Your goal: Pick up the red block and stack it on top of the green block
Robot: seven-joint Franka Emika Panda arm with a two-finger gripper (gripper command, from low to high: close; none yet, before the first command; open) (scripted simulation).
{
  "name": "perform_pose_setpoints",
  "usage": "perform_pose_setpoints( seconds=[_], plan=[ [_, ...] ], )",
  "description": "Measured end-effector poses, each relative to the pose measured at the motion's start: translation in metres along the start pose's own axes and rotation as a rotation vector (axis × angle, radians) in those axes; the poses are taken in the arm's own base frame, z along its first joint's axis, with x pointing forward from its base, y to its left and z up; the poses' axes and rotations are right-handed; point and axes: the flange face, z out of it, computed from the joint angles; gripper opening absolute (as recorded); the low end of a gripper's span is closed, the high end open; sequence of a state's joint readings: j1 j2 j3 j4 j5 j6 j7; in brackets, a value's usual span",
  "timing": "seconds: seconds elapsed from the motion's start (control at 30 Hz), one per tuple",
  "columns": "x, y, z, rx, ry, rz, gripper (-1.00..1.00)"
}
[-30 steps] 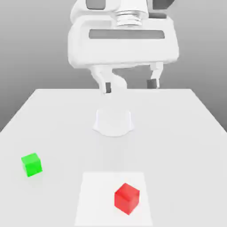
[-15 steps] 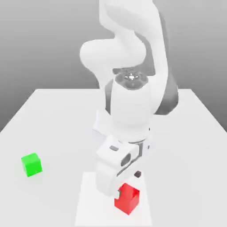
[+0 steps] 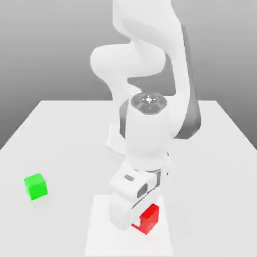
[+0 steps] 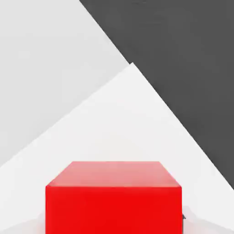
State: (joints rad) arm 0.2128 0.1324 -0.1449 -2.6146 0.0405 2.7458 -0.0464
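The red block (image 3: 150,219) (image 4: 114,201) rests on a lighter white square patch (image 3: 100,236) near the table's front edge. My gripper (image 3: 140,219) has come down onto it and is shut on the red block, the white hand covering the side of the block that faces the exterior view's left. In the hand view the block's top and front face sit directly below the camera. The green block (image 3: 35,186) stands alone on the table towards the exterior view's left, well apart from the gripper.
The white table (image 3: 60,130) stretches back to the arm's base (image 3: 113,140). The arm's bulky links (image 3: 145,130) lean over the table's middle. Beyond the table edge, the hand view has dark floor (image 4: 183,68).
The arm swung down from high above the table's rear to the red block. The jaws then closed on the block, which turned and shifted slightly.
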Motion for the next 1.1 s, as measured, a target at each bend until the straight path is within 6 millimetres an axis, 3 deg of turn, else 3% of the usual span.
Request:
perform_pose_setpoints(
  seconds=[0.07,0.13,0.3,0.5,0.53,0.6,1.0,1.03,1.1],
  plan=[
    [-0.006,0.040,-0.011,-0.009,0.004,0.133,-1.00],
    [-0.020,0.094,-0.020,-0.017,0.008,0.311,-1.00],
    [-0.073,0.196,-0.034,-0.025,0.011,0.715,-1.00],
    [-0.157,0.276,-0.040,-0.007,0.002,1.164,-1.00],
    [-0.170,0.284,-0.040,-0.002,0.000,1.228,-1.00],
    [-0.178,0.291,-0.036,0.004,-0.001,1.274,-1.00],
    [-0.181,0.292,0.022,0.006,-0.001,1.288,-1.00],
    [-0.182,0.292,0.026,0.004,-0.002,1.290,1.00],
    [-0.182,0.292,0.026,0.004,-0.002,1.290,1.00]
  ],
)
